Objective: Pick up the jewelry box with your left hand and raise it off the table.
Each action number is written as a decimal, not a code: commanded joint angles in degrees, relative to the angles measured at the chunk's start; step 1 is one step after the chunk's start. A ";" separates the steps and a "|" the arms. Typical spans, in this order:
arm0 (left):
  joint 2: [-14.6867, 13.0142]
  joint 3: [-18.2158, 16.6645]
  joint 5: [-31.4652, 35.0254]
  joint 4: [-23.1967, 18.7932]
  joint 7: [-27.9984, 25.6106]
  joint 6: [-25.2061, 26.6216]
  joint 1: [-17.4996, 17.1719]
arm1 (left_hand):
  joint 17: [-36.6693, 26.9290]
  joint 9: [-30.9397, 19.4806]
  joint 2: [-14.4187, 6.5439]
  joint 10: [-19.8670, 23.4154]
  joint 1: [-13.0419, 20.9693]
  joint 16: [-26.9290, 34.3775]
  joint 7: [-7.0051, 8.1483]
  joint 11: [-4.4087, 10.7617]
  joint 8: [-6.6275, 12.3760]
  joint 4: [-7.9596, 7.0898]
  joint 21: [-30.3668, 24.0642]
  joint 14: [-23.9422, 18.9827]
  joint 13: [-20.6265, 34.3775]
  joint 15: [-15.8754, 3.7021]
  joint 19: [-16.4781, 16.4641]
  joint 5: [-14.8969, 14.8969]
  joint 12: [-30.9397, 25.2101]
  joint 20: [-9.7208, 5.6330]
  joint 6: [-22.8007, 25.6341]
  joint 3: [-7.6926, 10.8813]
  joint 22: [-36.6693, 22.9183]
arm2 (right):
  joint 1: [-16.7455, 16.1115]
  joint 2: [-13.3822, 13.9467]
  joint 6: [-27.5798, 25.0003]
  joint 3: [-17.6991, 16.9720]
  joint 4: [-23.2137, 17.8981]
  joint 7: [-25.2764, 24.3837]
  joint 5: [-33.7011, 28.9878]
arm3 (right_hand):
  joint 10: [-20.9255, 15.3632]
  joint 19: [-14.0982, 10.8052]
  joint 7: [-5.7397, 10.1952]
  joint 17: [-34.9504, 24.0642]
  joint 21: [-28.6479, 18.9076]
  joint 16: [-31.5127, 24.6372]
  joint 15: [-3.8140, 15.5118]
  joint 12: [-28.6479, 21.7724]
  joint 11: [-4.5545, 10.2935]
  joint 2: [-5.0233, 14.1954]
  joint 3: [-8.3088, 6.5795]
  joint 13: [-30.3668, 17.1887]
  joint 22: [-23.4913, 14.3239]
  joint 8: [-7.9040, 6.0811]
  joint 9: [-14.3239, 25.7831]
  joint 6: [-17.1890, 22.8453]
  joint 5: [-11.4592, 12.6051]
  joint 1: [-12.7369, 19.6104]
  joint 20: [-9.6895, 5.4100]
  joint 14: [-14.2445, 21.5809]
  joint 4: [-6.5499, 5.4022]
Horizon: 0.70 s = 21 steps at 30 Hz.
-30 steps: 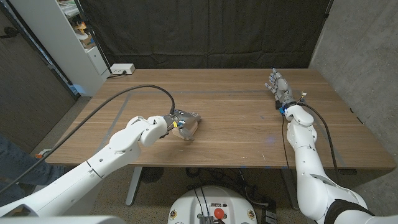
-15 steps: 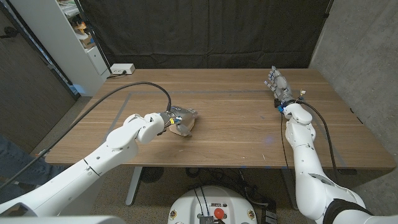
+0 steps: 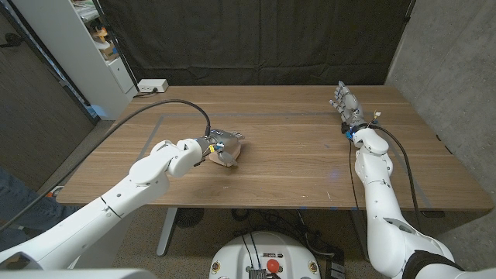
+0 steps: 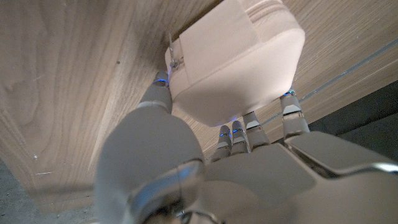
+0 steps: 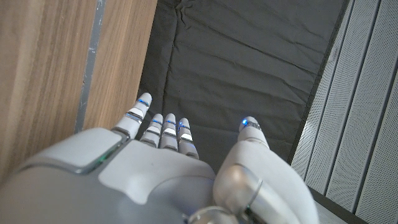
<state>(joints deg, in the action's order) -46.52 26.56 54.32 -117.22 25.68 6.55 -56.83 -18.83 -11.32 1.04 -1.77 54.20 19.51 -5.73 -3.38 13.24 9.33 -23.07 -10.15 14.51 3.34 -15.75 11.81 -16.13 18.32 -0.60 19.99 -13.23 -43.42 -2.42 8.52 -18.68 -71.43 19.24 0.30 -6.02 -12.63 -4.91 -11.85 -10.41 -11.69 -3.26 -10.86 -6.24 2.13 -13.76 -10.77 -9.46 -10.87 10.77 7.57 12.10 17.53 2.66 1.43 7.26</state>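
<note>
A pale pinkish jewelry box [image 3: 229, 153] with rounded corners is in my left hand [image 3: 211, 146], over the left middle of the wooden table [image 3: 294, 167]. In the left wrist view the box [image 4: 236, 56] sits between the thumb on one side and the fingertips [image 4: 292, 112] on the other, and the left hand [image 4: 249, 174] grips it. Whether its underside touches the wood I cannot tell. My right hand [image 3: 346, 108] stands at the table's far right with its fingers apart and holds nothing; in its own wrist view the right hand [image 5: 155, 174] points at a black curtain.
A black cable [image 3: 174, 109] arcs over the table's left part to my left wrist. A white power strip [image 3: 151, 86] lies at the far left corner. A white shelf unit [image 3: 74, 46] stands beyond the left edge, a grey wall [image 3: 449, 70] on the right.
My left hand has carried the jewelry box to the left and away from the table's front edge. The right arm has stayed where it was.
</note>
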 commanded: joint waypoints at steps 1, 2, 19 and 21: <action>-0.86 -1.08 0.39 -1.80 -0.77 0.40 -0.88 | -0.33 -0.22 -4.04 0.46 4.88 0.24 -0.03 -0.18 0.43 -0.06 -0.51 -0.62 0.27 0.08 -6.42 -0.11 -0.50 -6.03 0.32 0.43 -0.05 | -0.69 -0.38 -0.24 -0.05 -1.68 -0.24 0.00 | 0.51 -0.11 0.11 -0.09 -0.41 -0.03 -0.56 -0.40 -0.03 -0.49 0.16 -0.24 -0.26 -0.36 0.16 0.10 0.25 -0.03 0.38 -0.09 -0.07; -0.95 -1.23 0.50 -2.07 -0.86 0.50 -1.05 | -0.35 -0.22 -4.03 0.46 4.88 0.26 -0.03 -0.17 0.43 -0.06 -0.52 -0.67 0.27 0.07 -6.43 -0.13 -0.50 -6.03 0.34 0.43 -0.04 | -0.73 -0.40 -0.23 -0.06 -1.76 -0.21 0.03 | 0.51 -0.11 0.13 -0.09 -0.40 -0.02 -0.54 -0.40 -0.03 -0.49 0.16 -0.24 -0.26 -0.36 0.16 0.09 0.26 -0.03 0.40 -0.12 -0.07; -1.86 -3.07 2.81 -6.00 -0.34 1.89 -2.70 | -0.82 -0.24 -3.95 1.01 5.05 0.49 -0.04 -0.15 0.37 -0.12 -0.76 -1.29 0.33 -0.10 -6.78 -0.51 -0.66 -6.02 0.73 0.72 0.02 | -0.93 -0.76 -0.18 -0.24 -2.57 0.28 0.52 | 0.52 -0.17 0.05 -0.09 -0.43 -0.05 -0.54 -0.41 -0.03 -0.53 0.21 -0.25 -0.26 -0.38 0.16 0.12 0.25 -0.06 0.42 -0.03 -0.08; -1.77 -3.16 3.04 -6.22 -0.42 1.93 -2.70 | -0.88 -0.24 -3.93 1.01 5.04 0.49 0.02 -0.05 0.35 -0.14 -0.78 -1.29 0.34 -0.14 -6.80 -0.55 -0.66 -6.02 0.73 0.73 0.03 | -0.95 -0.69 -0.22 -0.30 -2.73 0.34 0.52 | 0.52 -0.17 0.09 -0.08 -0.43 -0.05 -0.55 -0.41 -0.03 -0.53 0.21 -0.25 -0.26 -0.38 0.16 0.14 0.25 -0.04 0.44 -0.02 -0.07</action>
<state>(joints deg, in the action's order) -47.98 24.33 56.13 -121.46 25.06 7.96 -58.91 -19.56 -11.32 1.34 -0.95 54.50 19.71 -5.63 -3.37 13.24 9.17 -23.08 -11.11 14.68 3.08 -15.74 11.41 -16.54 18.32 -0.09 20.31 -12.88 -44.23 -3.03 8.37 -18.79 -73.48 19.23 0.50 -6.02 -12.63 -4.91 -11.85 -10.41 -11.69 -3.26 -10.86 -6.24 2.13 -13.76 -10.77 -9.46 -10.86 10.77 7.57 12.10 17.53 2.66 1.43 7.25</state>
